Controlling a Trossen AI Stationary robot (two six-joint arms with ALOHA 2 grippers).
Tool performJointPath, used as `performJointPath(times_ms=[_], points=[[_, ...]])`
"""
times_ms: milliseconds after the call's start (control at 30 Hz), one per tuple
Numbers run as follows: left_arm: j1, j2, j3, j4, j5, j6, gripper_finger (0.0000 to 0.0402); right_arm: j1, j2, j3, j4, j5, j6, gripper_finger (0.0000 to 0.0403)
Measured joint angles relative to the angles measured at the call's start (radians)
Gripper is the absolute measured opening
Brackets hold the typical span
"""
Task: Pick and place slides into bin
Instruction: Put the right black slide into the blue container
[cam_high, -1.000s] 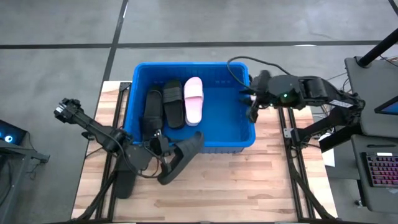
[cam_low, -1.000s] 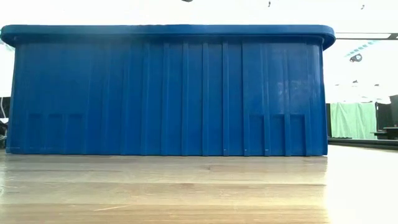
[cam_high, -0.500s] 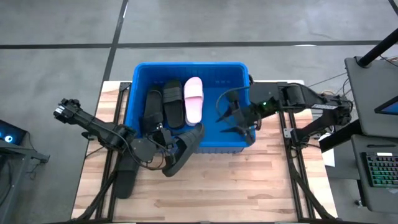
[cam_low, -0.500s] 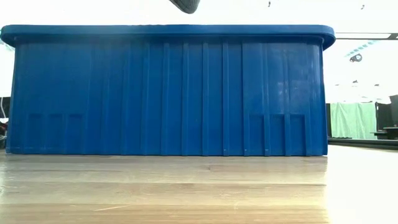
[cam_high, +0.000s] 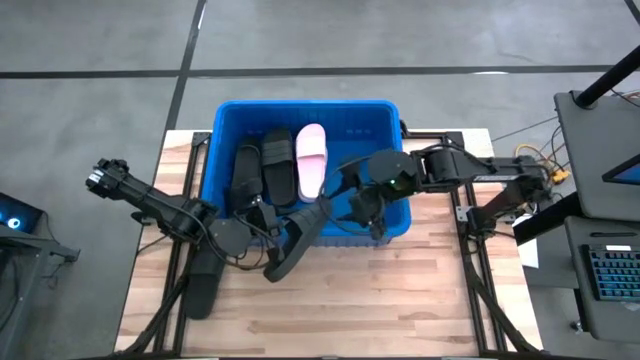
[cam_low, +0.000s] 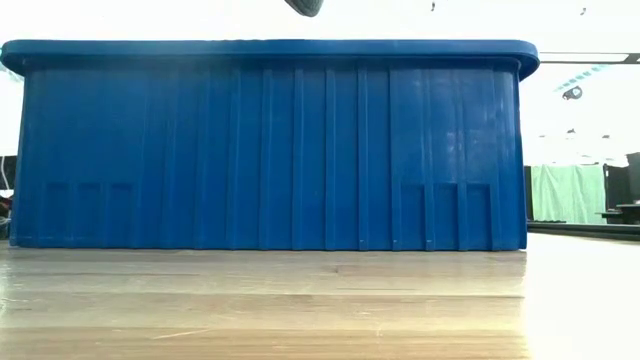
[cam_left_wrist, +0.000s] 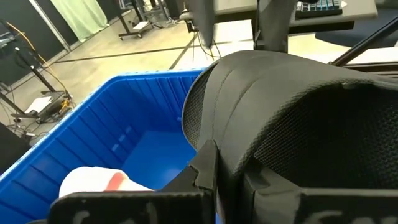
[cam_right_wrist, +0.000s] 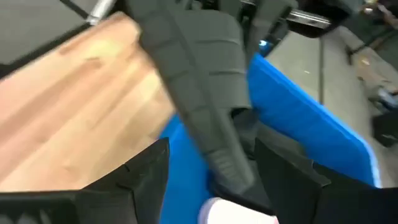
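Slide (cam_high: 297, 240), black, tilts over the bin's (cam_high: 392, 150) front rim, clamped in the left pincer (cam_high: 262, 234); right pincer (cam_high: 352, 200) hangs spread wide inside the bin, just beside it.

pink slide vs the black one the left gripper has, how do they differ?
Colour: the pink slide is pale, the held black slide dark. Place: the pink one lies flat inside the bin; the black one crosses the bin's front rim, tilted, clamped by the left gripper. Both are wide-strap slip-ons.
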Motion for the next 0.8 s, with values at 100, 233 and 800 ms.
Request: performJointPath(times_ms=[100, 233, 800], points=[[0.0, 0.0, 0.0, 0.0, 0.0, 0.0, 0.0, -0.002, 0.008, 0.0, 0.015, 0.021, -0.002, 0.0229], [0.002, 0.0, 0.0, 0.01, -0.001, 0.0, 0.0, -0.002, 0.021, 0.0, 0.016, 0.021, -0.034, 0.0231], [0.006, 0.0, 0.0, 0.018, -0.004, 0.0, 0.0, -0.002, 0.046, 0.002, 0.054, 0.024, 0.001, 0.0171]])
